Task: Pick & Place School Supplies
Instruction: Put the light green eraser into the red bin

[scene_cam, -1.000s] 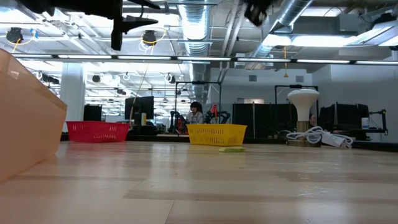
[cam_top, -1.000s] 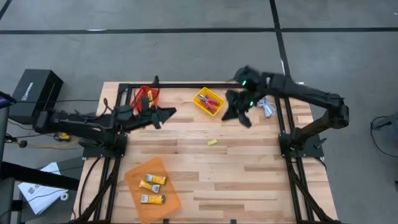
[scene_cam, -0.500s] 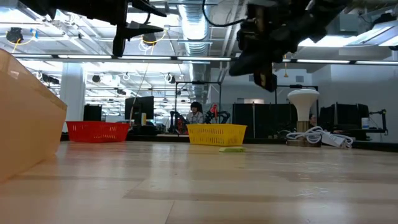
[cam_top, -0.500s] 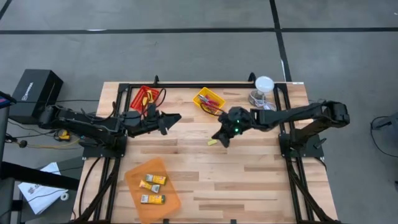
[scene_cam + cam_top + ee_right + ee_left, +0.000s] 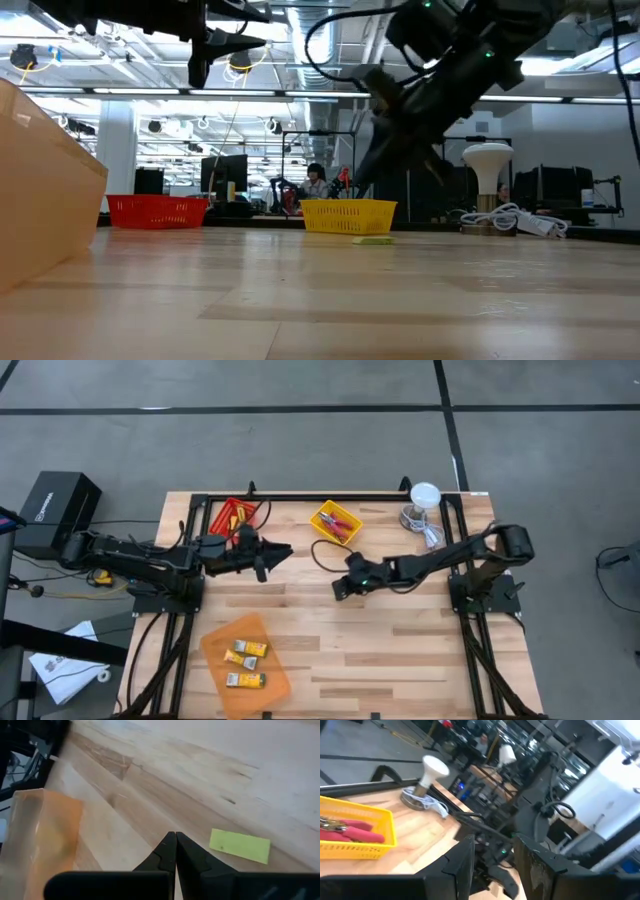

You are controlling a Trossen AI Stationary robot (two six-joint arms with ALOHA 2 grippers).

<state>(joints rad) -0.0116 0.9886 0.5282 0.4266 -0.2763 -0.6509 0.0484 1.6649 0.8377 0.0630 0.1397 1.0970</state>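
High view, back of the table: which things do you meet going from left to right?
Red tray → yellow tray holding red-handled tools → white round lamp with its cable.

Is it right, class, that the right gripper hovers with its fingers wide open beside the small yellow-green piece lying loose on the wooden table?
Not quite. The right gripper does hover beside the small yellow-green piece lying loose on the wooden table, but its fingers are shut, tips pressed together with nothing between them. The right wrist view shows this.
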